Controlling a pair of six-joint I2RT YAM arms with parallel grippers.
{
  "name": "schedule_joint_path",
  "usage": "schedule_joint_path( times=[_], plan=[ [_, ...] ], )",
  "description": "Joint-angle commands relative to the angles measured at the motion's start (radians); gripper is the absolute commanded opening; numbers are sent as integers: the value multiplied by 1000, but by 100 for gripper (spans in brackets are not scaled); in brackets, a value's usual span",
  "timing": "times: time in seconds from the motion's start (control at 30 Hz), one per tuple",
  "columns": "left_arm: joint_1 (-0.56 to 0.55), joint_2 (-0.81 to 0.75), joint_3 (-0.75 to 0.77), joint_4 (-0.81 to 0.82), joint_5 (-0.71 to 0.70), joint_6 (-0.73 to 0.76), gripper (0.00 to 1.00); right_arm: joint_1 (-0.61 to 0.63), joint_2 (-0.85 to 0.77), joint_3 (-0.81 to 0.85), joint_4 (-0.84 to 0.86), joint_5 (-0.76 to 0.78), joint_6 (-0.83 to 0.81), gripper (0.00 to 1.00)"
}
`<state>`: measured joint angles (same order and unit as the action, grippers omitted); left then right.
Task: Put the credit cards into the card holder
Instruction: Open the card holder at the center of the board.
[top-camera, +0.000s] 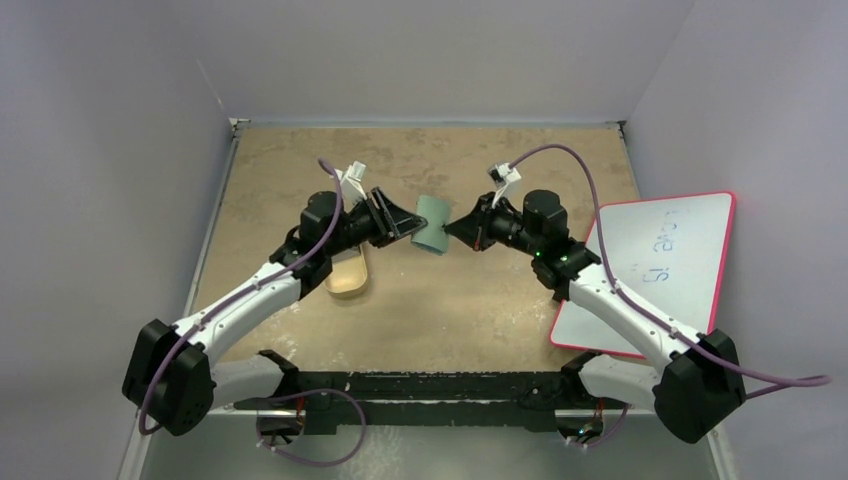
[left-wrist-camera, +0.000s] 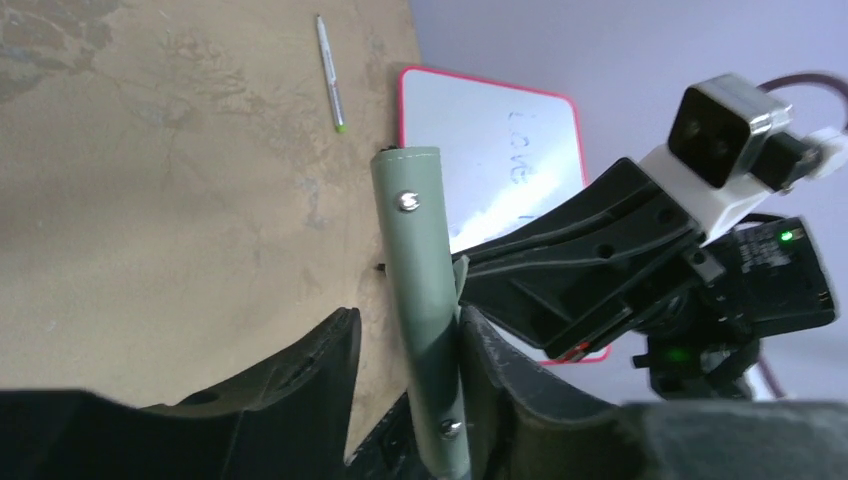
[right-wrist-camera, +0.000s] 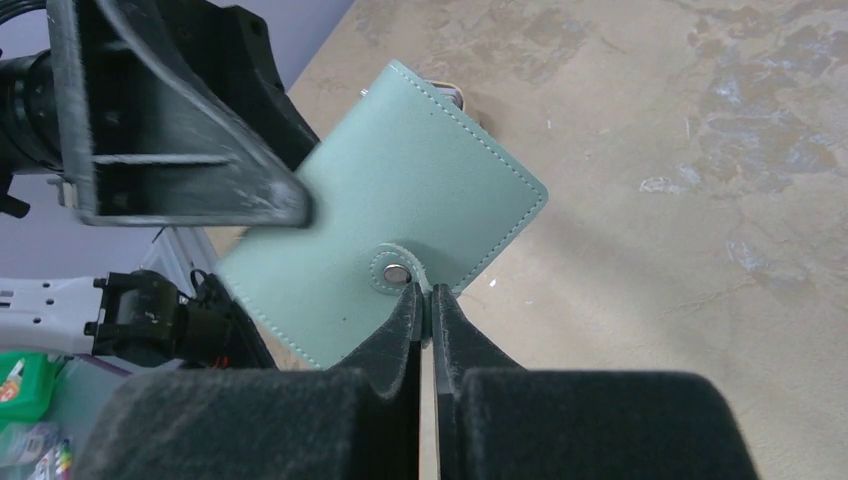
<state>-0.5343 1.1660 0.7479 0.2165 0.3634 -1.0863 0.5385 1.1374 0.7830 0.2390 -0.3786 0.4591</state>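
No loose credit cards visible; card holder (top-camera: 433, 223) folded, mid-frame. Right gripper (right-wrist-camera: 425, 297) pinches its snap tab; left gripper (left-wrist-camera: 408, 330) straddles it, unclenched. Insertion probably done.

Handwritten marks on whiteboard (top-camera: 640, 290), too blurred to read

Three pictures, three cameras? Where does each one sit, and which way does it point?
Top external: fixed high behind the robot, looking down on the table; left arm and right arm show whole, meeting at the card holder.
Left wrist: on the left arm, facing along the left gripper past the card holder's edge toward the whiteboard; own fingers show.
Right wrist: on the right arm, facing down the right gripper, shut on the card holder's tab; own fingers show.
Shared: all three see the card holder.
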Motion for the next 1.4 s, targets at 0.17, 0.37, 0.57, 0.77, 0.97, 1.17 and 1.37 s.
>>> schedule_joint_path(
  times=[0.17,0.37,0.57,0.77,0.97,1.17,1.37],
  plan=[
    [-18,-14,-39,37,-21,73,0,8,-43,-37,277,-290,113,0],
    [-18,-93,-112,55,-4,141,0,8,-58,-94,464,-400,237,0],
    [-18,-143,-96,-38,-62,216,0,13,-59,45,88,-103,175,32],
    [-18,-104,-14,-197,-166,348,0,24,-48,159,-165,63,273,55],
    [-18,-88,4,-177,-166,343,0,39,-5,173,-221,133,327,69],
    [-18,-72,1,-189,-171,354,0,45,52,122,-116,81,372,74],
    [-18,-54,-2,-190,-165,355,0,49,174,127,-84,21,364,72]
  ],
)
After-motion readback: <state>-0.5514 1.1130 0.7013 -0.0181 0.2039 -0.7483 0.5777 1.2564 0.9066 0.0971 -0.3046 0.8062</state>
